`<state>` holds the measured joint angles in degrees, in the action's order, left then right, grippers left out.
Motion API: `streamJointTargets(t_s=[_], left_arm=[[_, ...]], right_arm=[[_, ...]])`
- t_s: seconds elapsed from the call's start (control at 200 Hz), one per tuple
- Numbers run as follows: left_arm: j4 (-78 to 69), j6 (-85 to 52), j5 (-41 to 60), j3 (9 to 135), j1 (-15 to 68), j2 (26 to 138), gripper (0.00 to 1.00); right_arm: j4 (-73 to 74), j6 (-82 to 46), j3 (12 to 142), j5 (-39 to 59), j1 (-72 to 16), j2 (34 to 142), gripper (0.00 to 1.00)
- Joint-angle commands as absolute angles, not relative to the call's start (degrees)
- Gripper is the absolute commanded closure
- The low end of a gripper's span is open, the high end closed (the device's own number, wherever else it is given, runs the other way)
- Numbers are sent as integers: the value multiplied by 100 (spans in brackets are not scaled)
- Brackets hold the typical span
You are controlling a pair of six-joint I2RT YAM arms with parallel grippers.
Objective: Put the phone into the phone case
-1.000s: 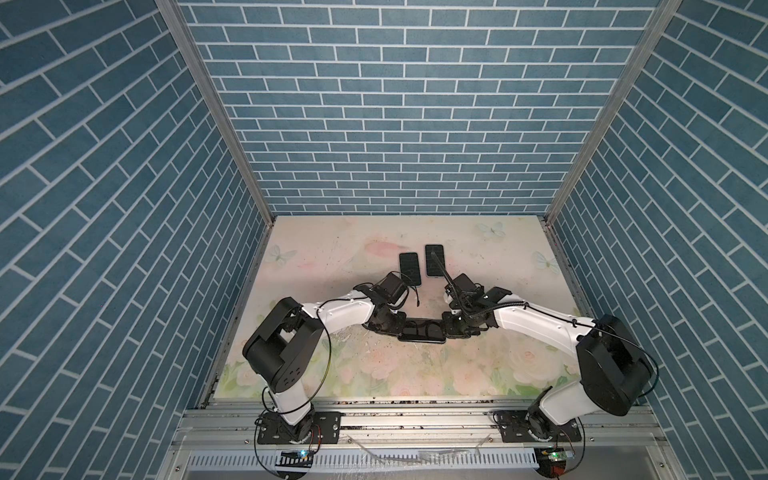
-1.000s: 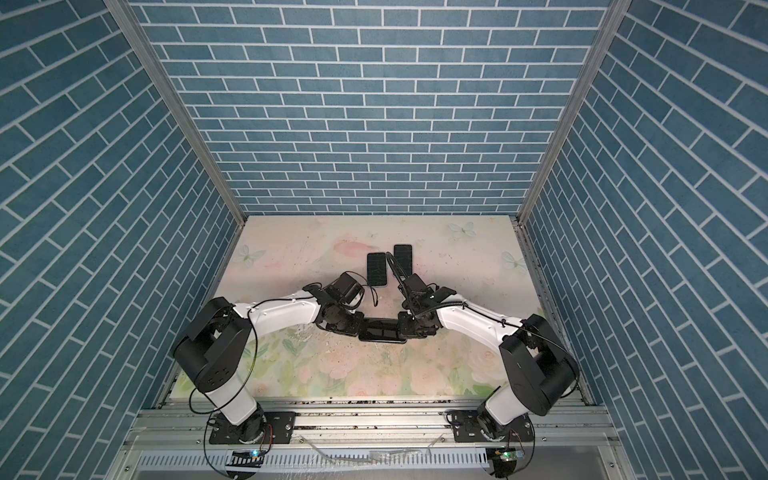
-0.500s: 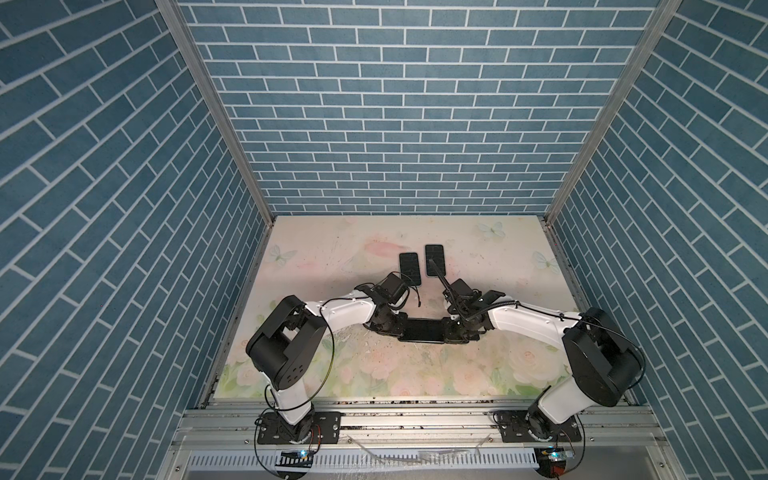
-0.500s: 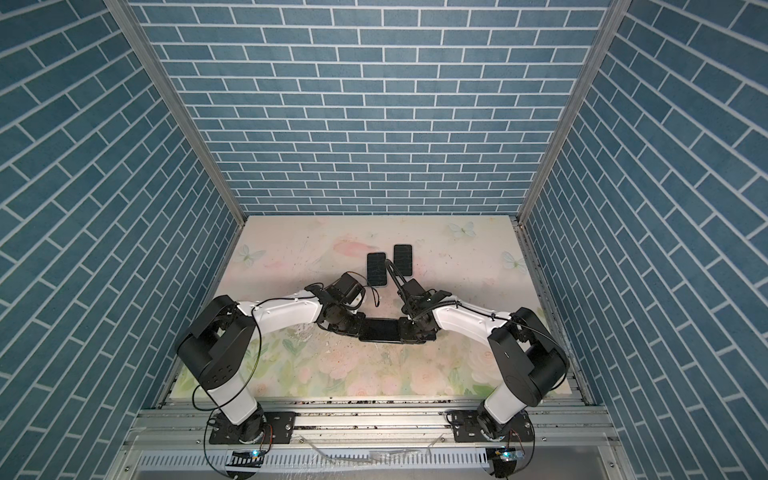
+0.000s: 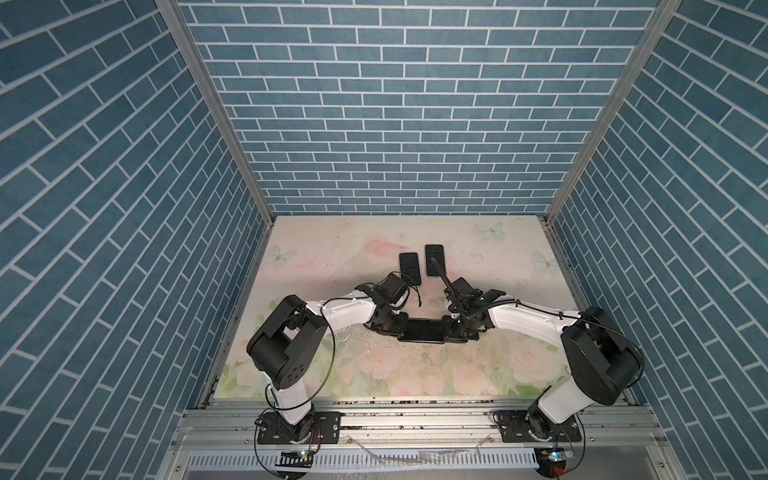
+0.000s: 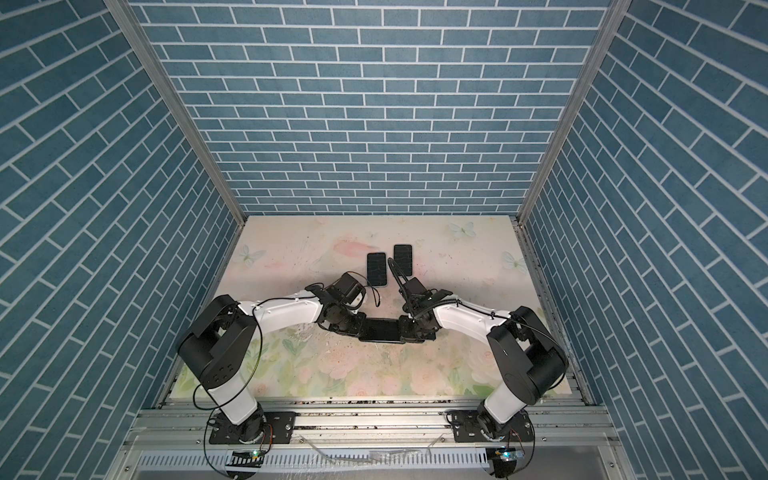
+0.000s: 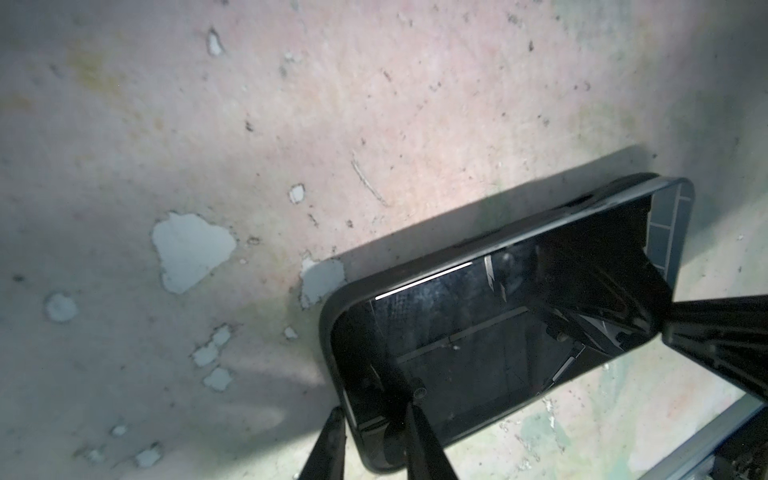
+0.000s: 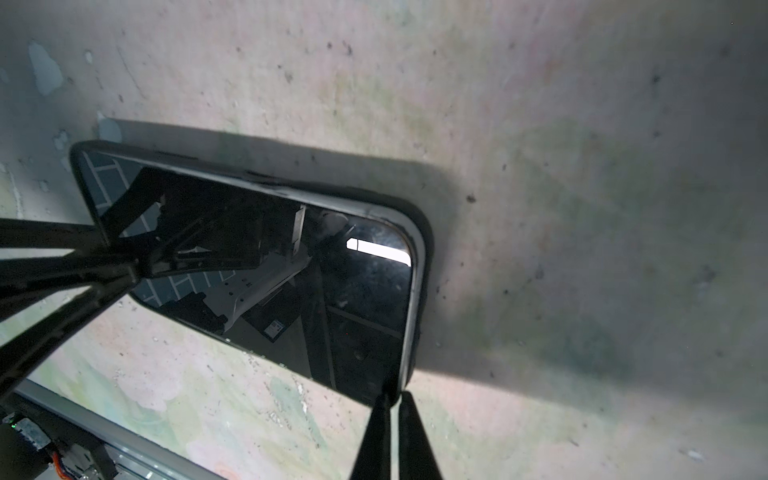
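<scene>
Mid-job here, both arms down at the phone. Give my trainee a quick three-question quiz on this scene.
1. True or false: the left gripper straddles the end wall of the phone case.
2. How many dark slabs lie side by side on the table beyond the grippers? A one, B two, C four.
3. Fill in: at a corner of the phone, the fingers of the right gripper are ___ (spread wide / closed together).
Key: 1 true; 2 B; 3 closed together.

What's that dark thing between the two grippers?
A black phone with its case around it, flat on the table. The left gripper is at one short end, the right gripper at the other; both top views show this.
</scene>
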<state>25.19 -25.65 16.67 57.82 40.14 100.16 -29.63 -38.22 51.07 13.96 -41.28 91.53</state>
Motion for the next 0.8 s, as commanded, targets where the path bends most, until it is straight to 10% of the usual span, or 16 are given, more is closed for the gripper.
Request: streamJointTargets(t_s=[0.0,0.795], left_arm=[[2536,-2503,1685,5757,4008,10220,73],[2558,-2604,1682,5445,4070,8860,73]], right_arm=[[-2726,-3995,4913,1406,-4193,9648,93],[-4079,-3265,6199,357,-3868,9571,92]])
